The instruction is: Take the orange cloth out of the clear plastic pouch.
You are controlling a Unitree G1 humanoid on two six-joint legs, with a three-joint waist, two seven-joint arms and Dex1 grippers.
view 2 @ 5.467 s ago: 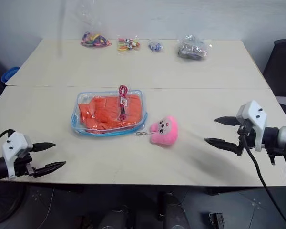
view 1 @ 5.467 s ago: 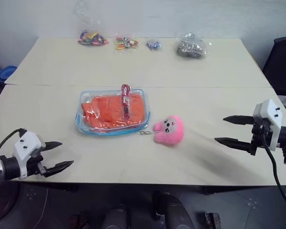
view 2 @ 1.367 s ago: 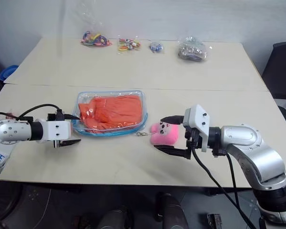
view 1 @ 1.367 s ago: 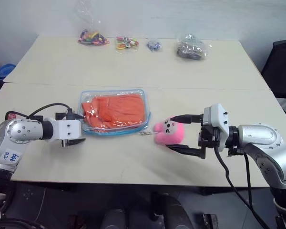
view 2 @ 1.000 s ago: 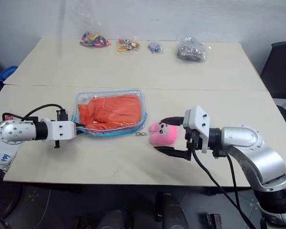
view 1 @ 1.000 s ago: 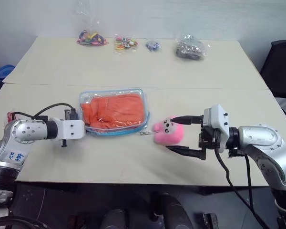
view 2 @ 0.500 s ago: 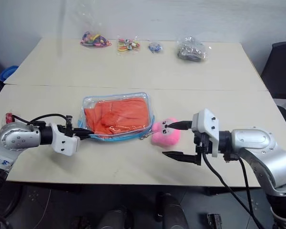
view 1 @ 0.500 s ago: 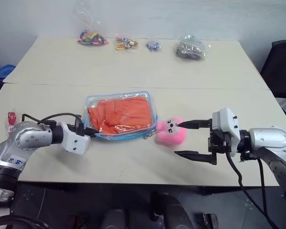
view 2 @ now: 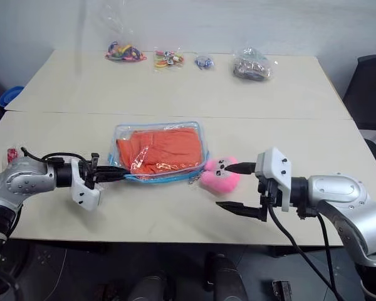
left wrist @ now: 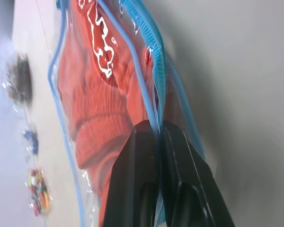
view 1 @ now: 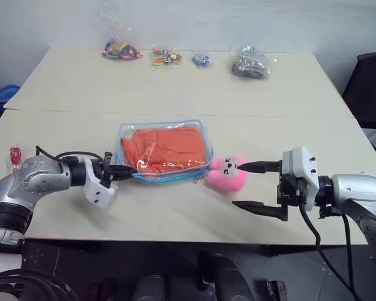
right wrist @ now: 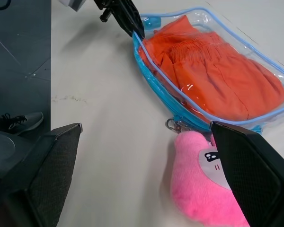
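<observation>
Pouch near the desk's front edge, cloth inside. Left gripper was clamped on its blue edging; right gripper, jaws apart, hovered beside. Opening step; next, probably reaching the cloth.

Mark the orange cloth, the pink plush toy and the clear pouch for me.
orange cloth (view 1: 169, 145), left eye view, middle of the folded fabric.
pink plush toy (view 1: 229, 177), left eye view, on its body.
clear pouch (view 2: 160, 178), right eye view, blue near edge.
</observation>
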